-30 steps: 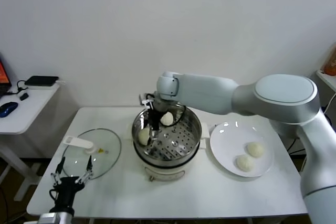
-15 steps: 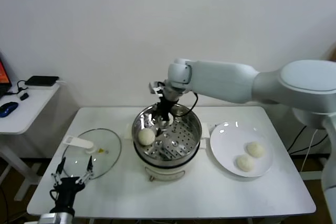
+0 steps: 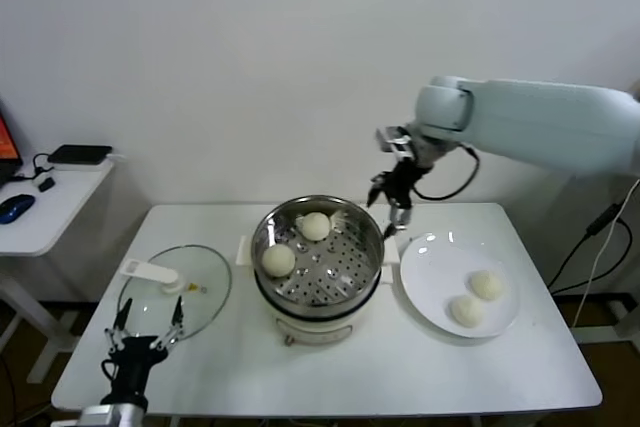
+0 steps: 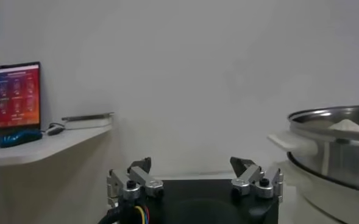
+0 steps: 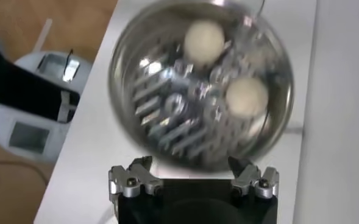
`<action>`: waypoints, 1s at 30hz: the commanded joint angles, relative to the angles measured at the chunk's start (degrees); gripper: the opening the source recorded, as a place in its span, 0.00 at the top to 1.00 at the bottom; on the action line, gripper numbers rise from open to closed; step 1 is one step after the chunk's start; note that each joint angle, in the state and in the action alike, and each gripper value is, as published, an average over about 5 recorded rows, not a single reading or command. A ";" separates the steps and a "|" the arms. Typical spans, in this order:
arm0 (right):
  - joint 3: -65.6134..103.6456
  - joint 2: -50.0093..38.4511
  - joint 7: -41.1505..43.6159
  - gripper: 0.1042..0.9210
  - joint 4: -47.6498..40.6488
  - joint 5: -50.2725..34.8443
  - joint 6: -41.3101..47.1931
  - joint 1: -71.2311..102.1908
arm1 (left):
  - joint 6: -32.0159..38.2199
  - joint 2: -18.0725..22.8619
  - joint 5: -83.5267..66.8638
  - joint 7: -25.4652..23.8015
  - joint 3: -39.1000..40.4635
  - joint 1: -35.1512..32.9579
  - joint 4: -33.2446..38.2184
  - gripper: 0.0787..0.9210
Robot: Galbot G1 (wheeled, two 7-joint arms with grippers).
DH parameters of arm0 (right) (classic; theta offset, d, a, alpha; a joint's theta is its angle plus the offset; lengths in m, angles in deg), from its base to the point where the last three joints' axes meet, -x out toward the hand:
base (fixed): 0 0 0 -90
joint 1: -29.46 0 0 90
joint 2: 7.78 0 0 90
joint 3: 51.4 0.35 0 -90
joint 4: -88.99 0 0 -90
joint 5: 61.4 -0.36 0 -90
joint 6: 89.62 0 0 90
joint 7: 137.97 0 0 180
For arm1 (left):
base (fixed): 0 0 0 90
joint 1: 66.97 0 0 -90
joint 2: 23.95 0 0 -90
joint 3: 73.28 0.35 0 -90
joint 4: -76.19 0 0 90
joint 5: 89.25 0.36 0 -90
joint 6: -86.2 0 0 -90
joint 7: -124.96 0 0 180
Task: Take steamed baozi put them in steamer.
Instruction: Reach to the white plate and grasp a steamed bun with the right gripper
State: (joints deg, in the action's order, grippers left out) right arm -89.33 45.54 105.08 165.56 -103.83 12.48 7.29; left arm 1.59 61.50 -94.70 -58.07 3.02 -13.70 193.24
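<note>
Right end effector (image 3: 391, 209) empty, fingers spread, above upright steamer (image 3: 318, 257) rim; left end effector (image 3: 146, 332) spread, parked low

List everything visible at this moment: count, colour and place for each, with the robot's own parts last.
steamed baozi: four, cream-white; two in the steamer, two on the plate.
steamer: one, shiny steel basket on a white pot base, table centre.
plate: one, white, on the steamer's right.
glass lid: one, clear with a white handle, on the steamer's left.
table: one, white.
side desk: one, white, far left, carrying a blue mouse and a dark flat device.
left claw: black, open, parked low at the table's front left corner.
right claw: black, open and empty, raised behind the gap between steamer and plate.
</note>
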 commanded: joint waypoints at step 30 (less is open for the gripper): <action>19.67 -17.17 0.34 0.12 -4.46 34.17 -5.81 34.83 | 3.70 1.00 -0.31 -2.82 -1.07 -2.14 0.37 0.12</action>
State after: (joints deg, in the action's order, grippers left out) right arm -74.67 28.63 105.63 163.34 -73.52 7.35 33.78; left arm 4.79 62.40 -94.97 -60.55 1.99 -15.70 193.78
